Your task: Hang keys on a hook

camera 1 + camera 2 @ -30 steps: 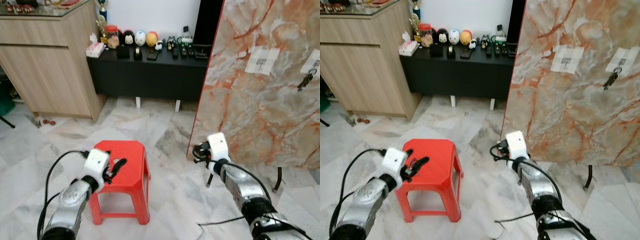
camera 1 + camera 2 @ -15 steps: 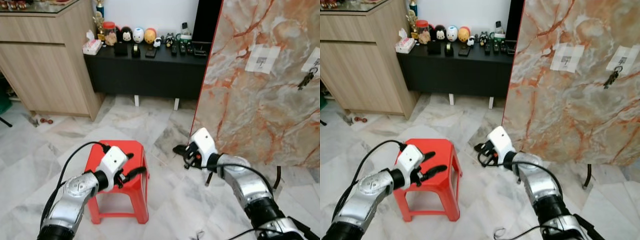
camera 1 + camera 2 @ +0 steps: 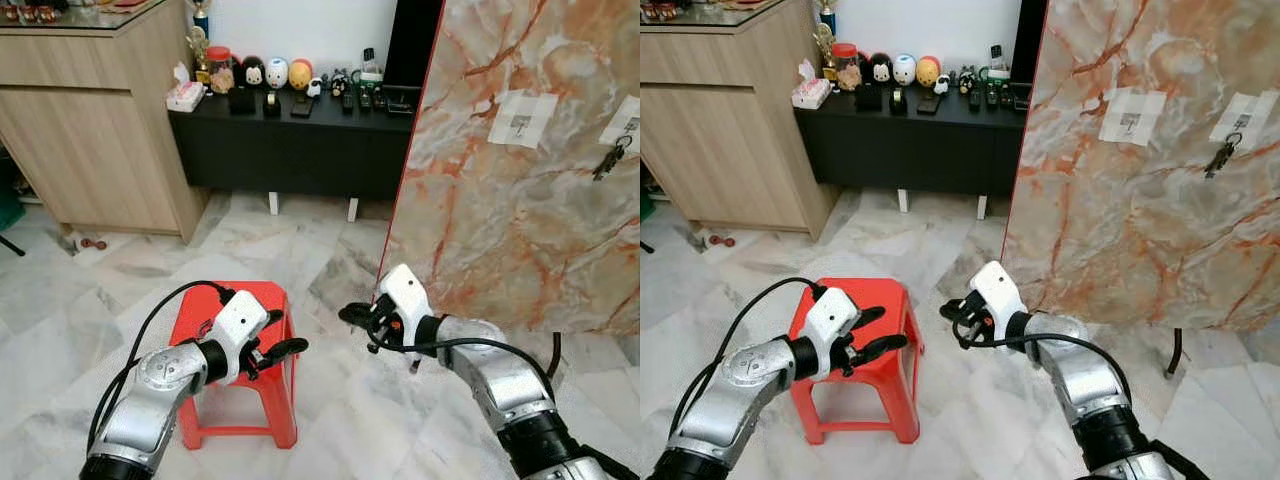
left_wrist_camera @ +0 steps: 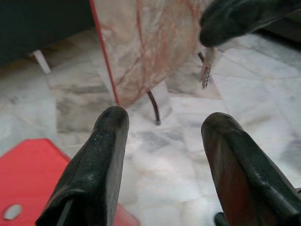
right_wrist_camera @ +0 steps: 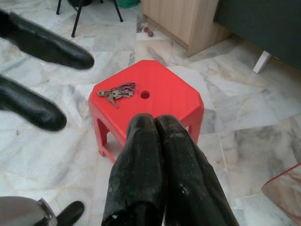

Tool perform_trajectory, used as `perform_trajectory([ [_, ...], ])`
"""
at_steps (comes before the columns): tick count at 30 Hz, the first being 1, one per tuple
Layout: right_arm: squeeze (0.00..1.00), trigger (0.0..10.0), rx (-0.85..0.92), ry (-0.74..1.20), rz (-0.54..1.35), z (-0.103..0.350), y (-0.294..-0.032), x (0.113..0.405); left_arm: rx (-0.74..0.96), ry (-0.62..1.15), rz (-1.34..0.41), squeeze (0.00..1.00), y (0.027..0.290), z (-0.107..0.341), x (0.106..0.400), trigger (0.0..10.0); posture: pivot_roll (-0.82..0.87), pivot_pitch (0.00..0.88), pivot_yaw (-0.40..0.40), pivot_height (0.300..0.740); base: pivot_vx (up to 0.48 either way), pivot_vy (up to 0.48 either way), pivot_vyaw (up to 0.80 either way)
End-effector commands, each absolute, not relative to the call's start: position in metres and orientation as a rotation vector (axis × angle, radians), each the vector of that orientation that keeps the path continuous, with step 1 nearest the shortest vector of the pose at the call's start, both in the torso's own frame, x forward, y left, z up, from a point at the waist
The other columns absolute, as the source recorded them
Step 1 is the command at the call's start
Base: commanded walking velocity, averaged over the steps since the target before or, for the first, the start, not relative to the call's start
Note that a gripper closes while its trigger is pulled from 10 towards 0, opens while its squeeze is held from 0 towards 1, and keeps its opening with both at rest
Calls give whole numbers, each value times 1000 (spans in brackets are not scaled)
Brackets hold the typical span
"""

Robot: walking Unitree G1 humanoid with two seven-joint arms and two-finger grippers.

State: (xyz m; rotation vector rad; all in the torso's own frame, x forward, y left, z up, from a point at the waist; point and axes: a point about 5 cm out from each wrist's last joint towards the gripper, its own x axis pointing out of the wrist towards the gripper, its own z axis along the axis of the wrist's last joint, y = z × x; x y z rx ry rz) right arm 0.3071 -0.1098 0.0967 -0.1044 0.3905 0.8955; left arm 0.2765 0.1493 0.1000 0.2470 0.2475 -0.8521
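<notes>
Keys (image 5: 116,92) lie on the red stool (image 5: 164,101), ungripped. Left gripper (image 3: 272,352) hovers beside them, fingers apart; right gripper (image 3: 952,318) is closed, holding a key. Risk: a careless approach nudges keys off the stool.

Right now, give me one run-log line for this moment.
keys: lying on red stool | left gripper: open, over stool | right gripper: shut, beside stool | marble board: another key bunch hanging

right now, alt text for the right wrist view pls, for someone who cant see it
The right gripper, its two black fingers pressed shut, points down at a red stool with a bunch of keys lying on its seat beside a small round hole. The left gripper reaches in with fingers spread, above a marble floor.
</notes>
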Motion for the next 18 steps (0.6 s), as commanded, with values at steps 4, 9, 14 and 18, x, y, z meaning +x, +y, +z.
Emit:
perform_trajectory([
  [4,0,10000,15,374,874,101,-105,307,210,237,-904,0,135,108,276,10000,58,30,-65,740,0,0,0],
  [9,0,10000,69,365,883,104,-100,306,175,235,-908,0,129,108,278,10000,57,31,-62,740,0,0,0],
  [14,0,10000,112,357,904,106,-95,303,148,234,-898,0,125,108,279,10000,56,33,-61,740,0,0,0],
  [18,0,10000,132,358,920,108,-92,300,125,236,-869,0,125,107,281,10000,54,34,-59,740,0,0,0],
])
